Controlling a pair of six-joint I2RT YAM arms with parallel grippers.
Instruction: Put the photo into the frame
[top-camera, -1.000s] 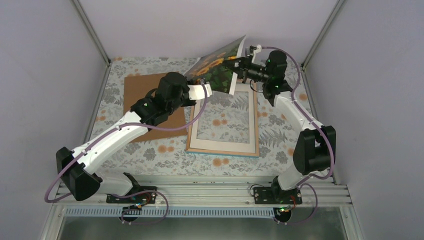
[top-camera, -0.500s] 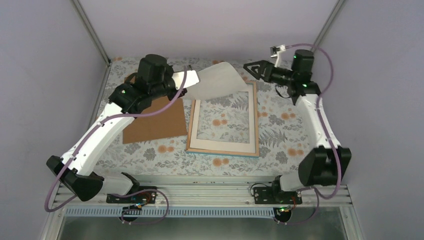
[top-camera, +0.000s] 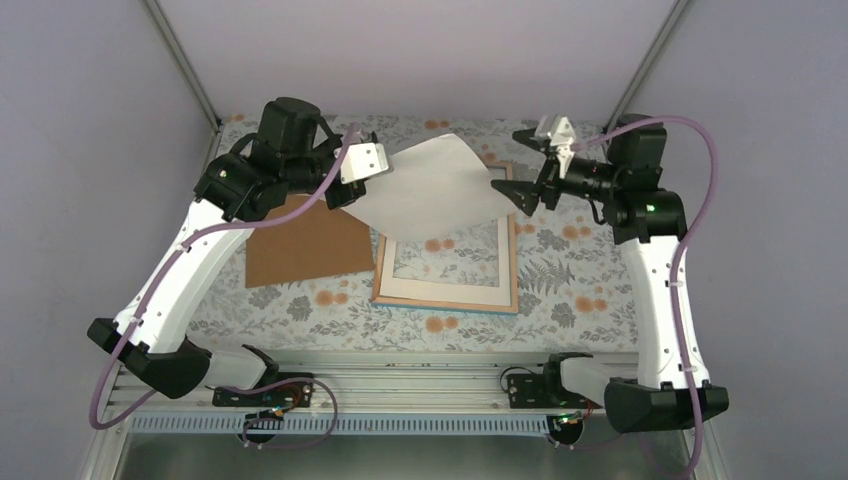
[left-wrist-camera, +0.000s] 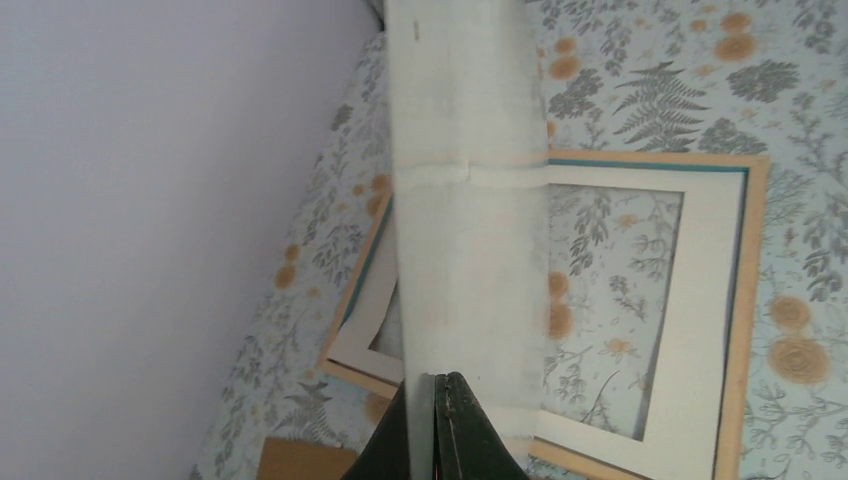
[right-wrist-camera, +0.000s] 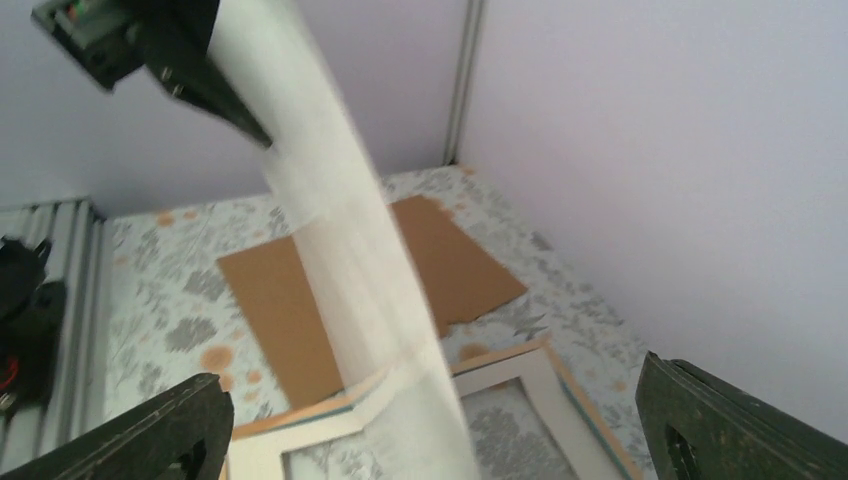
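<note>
Photo (top-camera: 430, 190), large rectangular white-backed paper print, hangs over the 12 o'clock end of the pale-wood rectangular frame (top-camera: 514, 260). My left claw (top-camera: 372, 168) is clenched on its 9 o'clock edge; long axis runs 9-to-3. My right claw (top-camera: 525, 168), released, sits at the 3 o'clock corner.

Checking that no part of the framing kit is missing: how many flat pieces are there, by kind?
photo: 1
frame: 1
white border sheet: 1
brown backing board: 1
Total: 4
</note>
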